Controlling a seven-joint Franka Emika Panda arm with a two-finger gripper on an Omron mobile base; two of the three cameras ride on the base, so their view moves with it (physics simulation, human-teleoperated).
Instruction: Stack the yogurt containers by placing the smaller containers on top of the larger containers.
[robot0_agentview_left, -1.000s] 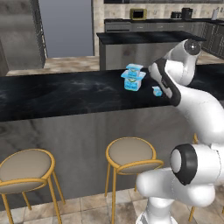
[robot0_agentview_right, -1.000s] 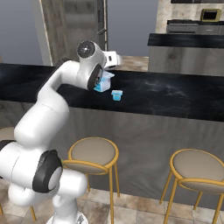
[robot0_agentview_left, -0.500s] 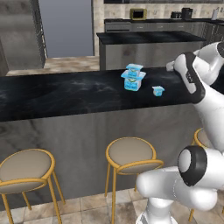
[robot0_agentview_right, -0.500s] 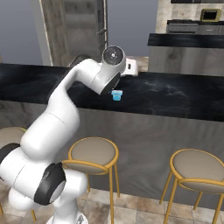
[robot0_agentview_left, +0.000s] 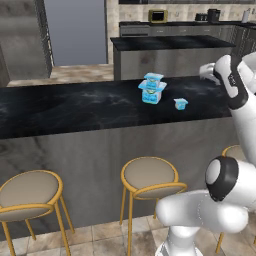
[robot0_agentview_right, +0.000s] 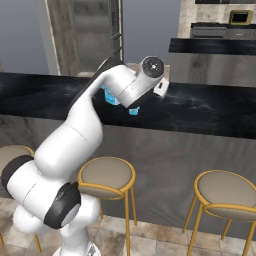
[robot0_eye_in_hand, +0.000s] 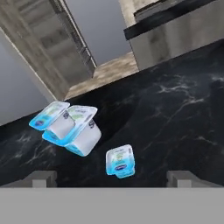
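my end effector (robot0_eye_in_hand: 112, 179): fingers spread wide apart, nothing between them; in the hand view the two tips rise at the bottom, one on each side of the tiny cup, and hang above the surface without touching anything
my arm: in the left base view my wrist stands at the right, above the surface's right end and well to the right of the cups; in the right base view my forearm crosses in front of the stack and covers part of it
stools (robot0_agentview_left: 149, 177): round tan seats on yellow metal legs, lined up on the tiled floor in front of the surface, nearest to my base
surface (robot0_agentview_left: 75, 107): long black marbled counter top on a grey stone front
tiny yogurt container (robot0_eye_in_hand: 120, 160): light blue with a white lid, standing alone on the surface, just right of the stack in the left base view and apart from it
biggest yogurt container (robot0_eye_in_hand: 82, 131): light blue, wide white rim, greenish mark on the lid; it sits on the surface at the bottom of the stack
medium yogurt container (robot0_eye_in_hand: 49, 115): resting on top of the biggest one, set a little off centre
behind the surface: a second dark counter (robot0_agentview_left: 170, 42), then back cabinets carrying a microwave (robot0_agentview_left: 158, 16); a tall grey refrigerator (robot0_agentview_left: 75, 31) at the left
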